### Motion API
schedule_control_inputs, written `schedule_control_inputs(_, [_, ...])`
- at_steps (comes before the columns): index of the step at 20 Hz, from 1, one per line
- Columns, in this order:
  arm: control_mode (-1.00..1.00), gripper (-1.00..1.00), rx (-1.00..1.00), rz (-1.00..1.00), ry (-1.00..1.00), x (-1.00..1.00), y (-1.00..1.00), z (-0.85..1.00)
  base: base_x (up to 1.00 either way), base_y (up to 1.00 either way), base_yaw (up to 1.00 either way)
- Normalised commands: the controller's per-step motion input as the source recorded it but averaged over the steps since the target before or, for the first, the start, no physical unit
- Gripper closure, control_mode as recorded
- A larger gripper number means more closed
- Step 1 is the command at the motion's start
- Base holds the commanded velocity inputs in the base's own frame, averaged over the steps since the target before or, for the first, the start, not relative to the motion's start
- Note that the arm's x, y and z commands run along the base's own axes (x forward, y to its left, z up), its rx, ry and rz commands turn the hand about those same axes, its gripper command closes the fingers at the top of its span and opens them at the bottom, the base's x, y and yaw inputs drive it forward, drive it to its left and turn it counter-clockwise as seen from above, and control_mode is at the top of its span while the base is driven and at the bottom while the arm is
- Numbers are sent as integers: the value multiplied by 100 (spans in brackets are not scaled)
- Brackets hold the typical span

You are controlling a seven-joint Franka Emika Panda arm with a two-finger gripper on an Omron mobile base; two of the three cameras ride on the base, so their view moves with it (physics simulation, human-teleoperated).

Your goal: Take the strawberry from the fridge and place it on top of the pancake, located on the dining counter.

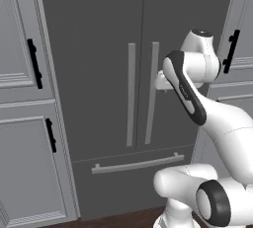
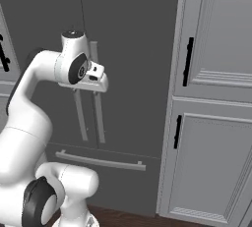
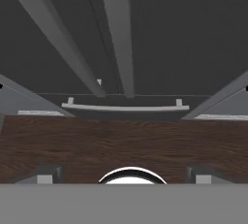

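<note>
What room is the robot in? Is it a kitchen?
Most likely a kitchen. A tall dark grey fridge with two long bar handles and a bottom drawer stands between light grey panelled cabinets, over a dark wooden floor.

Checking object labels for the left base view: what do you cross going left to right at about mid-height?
Black upper cabinet handle → left fridge door handle → right fridge door handle → robot arm → black handle on the right cabinet. The fridge doors are closed.
</note>
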Motion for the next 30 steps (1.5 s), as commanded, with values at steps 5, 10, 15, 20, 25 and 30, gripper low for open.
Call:
schedule_control_inputs(5, [100, -100, 0, 0, 0, 0, 0, 0, -1, 31, 0])
schedule_control_inputs(10, [100, -100, 0, 0, 0, 0, 0, 0, -4, 21, 0])
schedule_control_inputs(15, [-100, -100, 0, 0, 0, -12, 0, -2, -11, 2, 0])
schedule_control_inputs(20, [-100, -100, 0, 0, -5, 0, 0, 0, 0, 0, 0])
schedule_control_inputs(25, [-100, -100, 0, 0, -10, 21, 0, -10, 0, 0, 0])
schedule_control_inputs(30, [-100, -100, 0, 0, -13, 25, 0, -9, 0, 0, 0])
